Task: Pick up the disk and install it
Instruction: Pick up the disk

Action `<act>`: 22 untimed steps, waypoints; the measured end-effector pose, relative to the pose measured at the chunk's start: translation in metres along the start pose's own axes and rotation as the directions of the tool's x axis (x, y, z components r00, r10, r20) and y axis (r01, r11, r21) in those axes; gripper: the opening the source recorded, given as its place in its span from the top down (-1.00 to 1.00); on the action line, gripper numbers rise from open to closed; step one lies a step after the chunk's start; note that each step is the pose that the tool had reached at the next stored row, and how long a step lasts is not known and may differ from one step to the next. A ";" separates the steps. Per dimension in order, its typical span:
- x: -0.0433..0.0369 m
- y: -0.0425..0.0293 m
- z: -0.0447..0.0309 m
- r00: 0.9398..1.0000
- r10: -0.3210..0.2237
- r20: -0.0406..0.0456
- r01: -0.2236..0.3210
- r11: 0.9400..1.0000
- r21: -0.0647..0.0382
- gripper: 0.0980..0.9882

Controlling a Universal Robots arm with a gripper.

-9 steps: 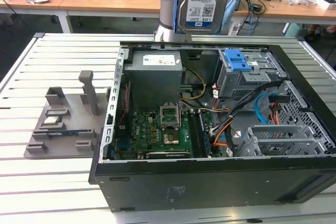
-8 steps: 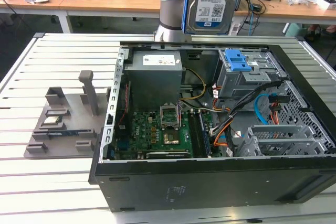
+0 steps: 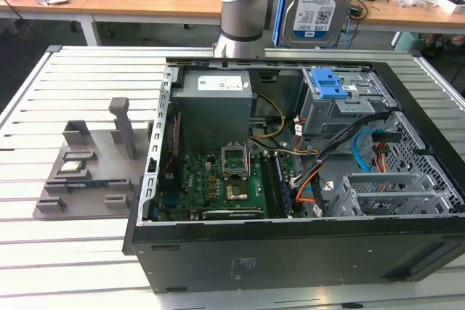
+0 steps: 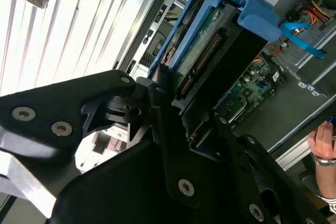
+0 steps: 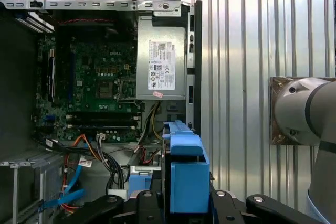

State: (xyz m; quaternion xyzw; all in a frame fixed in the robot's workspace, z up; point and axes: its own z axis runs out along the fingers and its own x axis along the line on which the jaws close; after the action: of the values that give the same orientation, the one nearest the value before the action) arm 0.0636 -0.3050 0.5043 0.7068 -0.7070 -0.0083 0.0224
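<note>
My gripper is pinched on the disk, its black fingers pressing the blue carrier from both sides. In the exterior view the disk hangs label-out, lifted above the open case at about one o'clock from the case's middle and well clear of the bench.

I judge this to be the carry toward a bay. To do it well I should hold the clamp firm on the carrier and not on the bare circuit board. I should square the disk to the bay before lowering it, and stay off the loose cables lying around three o'clock in the case. The drive cage at four o'clock and the one under the blue latch at one o'clock both look possible; I cannot tell which is meant.

The disk's upper edge is cut off in the exterior view. In the first wrist view the carrier blocks what lies under it, so I cannot see the rails. A person's hand sits at the edge of the second wrist view, partly cut off.
</note>
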 end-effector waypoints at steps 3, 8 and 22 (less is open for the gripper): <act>0.0000 -0.0129 -0.0005 1.000 0.000 0.000 0.000 1.000 0.000 0.40; 0.0000 -0.0322 -0.0014 1.000 0.000 0.000 0.000 1.000 0.000 0.40; 0.0002 -0.0528 -0.0023 1.000 0.000 0.000 0.000 1.000 0.000 0.40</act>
State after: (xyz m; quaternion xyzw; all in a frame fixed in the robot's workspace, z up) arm 0.1164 -0.3052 0.5043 0.7068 -0.7070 -0.0084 0.0224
